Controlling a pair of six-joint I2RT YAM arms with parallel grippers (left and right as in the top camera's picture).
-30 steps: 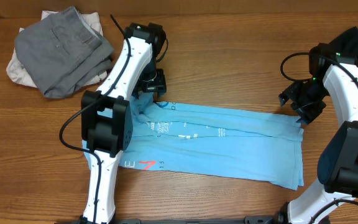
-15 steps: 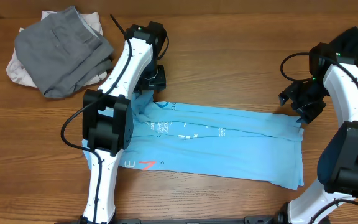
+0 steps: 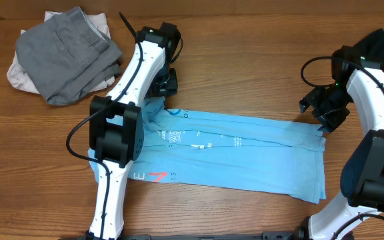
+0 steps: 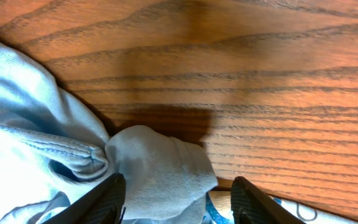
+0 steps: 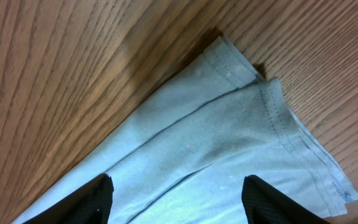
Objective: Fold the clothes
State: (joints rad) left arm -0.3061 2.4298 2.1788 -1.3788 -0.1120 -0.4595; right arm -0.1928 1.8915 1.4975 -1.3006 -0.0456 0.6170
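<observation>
The clothes here are chiefly a light blue T-shirt (image 3: pixel 245 150), lying in a long band across the middle of the table. My left gripper (image 3: pixel 157 100) is at its far left corner. In the left wrist view a bunched lump of the shirt (image 4: pixel 160 168) sits between the parted jaws of the left gripper (image 4: pixel 178 202). The lump touches the left finger and a gap shows at the right one. My right gripper (image 3: pixel 320 123) hovers over the shirt's far right corner. Seen from the right wrist, the right gripper (image 5: pixel 179 199) stands open above the flat hem corner (image 5: pixel 229 130).
A folded grey garment (image 3: pixel 65 53) lies on an off-white one (image 3: pixel 15 73) at the far left. A black garment (image 3: pixel 379 43) sits at the far right behind the right arm. Bare wooden table (image 3: pixel 245 60) stretches between the arms.
The left gripper has edged toward the far side of the table and its jaws have narrowed a little around the bunched corner. The right arm has not moved.
</observation>
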